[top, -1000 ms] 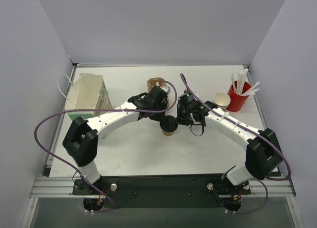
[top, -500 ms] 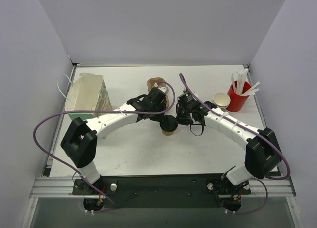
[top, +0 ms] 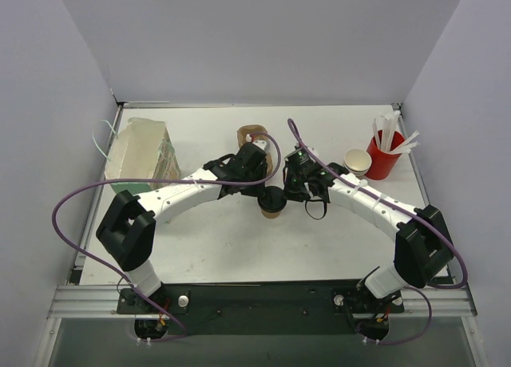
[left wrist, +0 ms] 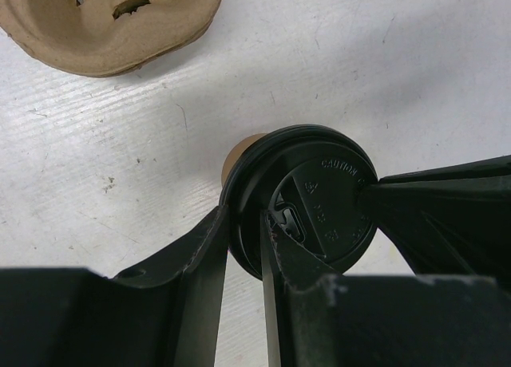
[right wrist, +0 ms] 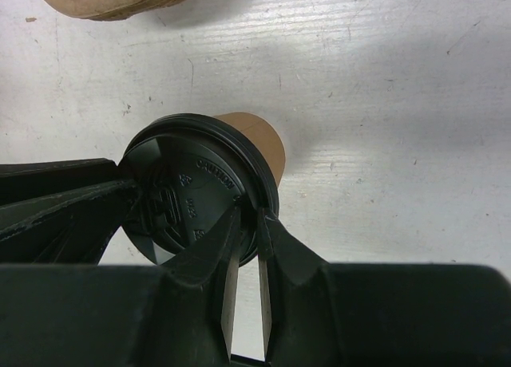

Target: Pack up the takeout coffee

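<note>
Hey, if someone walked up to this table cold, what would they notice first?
At the middle of the table, the left hand and right hand each pinch the rim of the black lid on the brown takeout coffee cup. Next comes the red cup of white sticks at the back right, then the moulded pulp carrier just behind the hands.

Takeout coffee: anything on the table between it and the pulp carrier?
Nothing visible. The left wrist view shows bare table between the takeout coffee and the pulp carrier. The left gripper and right gripper both pinch its lid.
</note>
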Robot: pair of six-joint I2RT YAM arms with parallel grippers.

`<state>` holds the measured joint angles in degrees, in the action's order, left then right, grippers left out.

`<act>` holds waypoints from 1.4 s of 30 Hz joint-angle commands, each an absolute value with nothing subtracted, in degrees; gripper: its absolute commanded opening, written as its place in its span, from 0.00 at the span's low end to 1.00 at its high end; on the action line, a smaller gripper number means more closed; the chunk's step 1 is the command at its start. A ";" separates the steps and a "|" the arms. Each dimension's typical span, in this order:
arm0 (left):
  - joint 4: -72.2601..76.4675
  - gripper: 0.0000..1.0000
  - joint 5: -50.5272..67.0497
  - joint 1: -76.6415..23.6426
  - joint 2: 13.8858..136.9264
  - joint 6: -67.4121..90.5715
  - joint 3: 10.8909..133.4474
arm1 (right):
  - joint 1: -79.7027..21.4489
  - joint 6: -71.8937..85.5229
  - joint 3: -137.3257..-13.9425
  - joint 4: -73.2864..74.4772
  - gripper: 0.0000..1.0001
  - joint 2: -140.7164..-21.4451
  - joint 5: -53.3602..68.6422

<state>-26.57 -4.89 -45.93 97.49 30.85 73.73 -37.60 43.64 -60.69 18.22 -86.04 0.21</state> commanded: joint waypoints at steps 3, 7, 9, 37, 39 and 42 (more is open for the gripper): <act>-29.09 0.33 -5.27 -45.97 99.67 30.67 72.33 | -38.93 44.91 -57.31 16.79 0.11 -86.66 -2.02; -29.35 0.33 -5.54 -45.97 99.58 30.67 72.77 | -39.02 45.52 -52.57 12.06 0.11 -84.82 -2.72; -29.53 0.33 -5.62 -45.88 99.58 30.59 73.21 | -39.29 46.05 -49.50 10.21 0.11 -83.68 -2.90; -32.08 0.38 -6.59 -45.97 97.47 30.76 74.62 | -41.22 40.87 -61.43 16.69 0.23 -89.91 -6.24; -32.25 0.39 -6.50 -45.97 97.12 30.67 74.88 | -41.05 40.61 -62.66 17.31 0.24 -90.70 -5.89; -32.52 0.41 -6.50 -45.97 96.77 30.50 75.41 | -40.43 40.43 -63.45 17.93 0.24 -90.97 -5.36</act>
